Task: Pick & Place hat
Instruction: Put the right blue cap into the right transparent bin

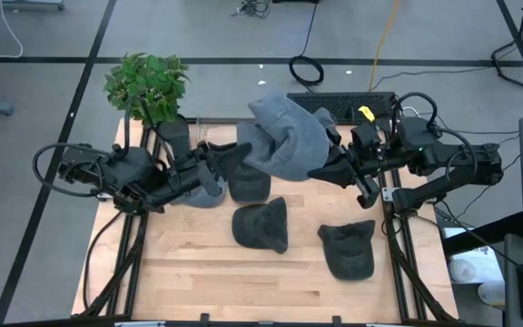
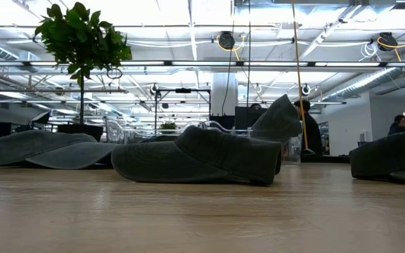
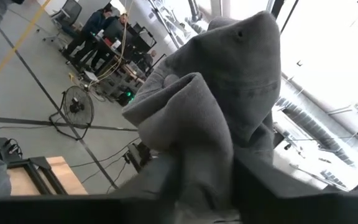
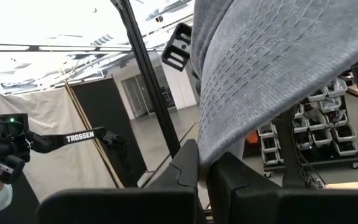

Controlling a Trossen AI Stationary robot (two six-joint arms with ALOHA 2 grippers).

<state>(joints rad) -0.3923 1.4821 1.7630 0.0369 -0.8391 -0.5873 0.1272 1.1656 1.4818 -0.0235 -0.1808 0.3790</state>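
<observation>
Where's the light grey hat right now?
In the high view the light grey hat hangs above the table's back edge, centre, held between the left gripper and right gripper, just behind the dark hats on the table.

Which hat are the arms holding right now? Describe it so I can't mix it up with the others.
Start at the leafy green potted plant at the wooden table's back left corner and look right. The light grey cloth hat hangs in the air, pinched between the left pincer and right pincer. It is paler than the dark caps lying flat.
</observation>
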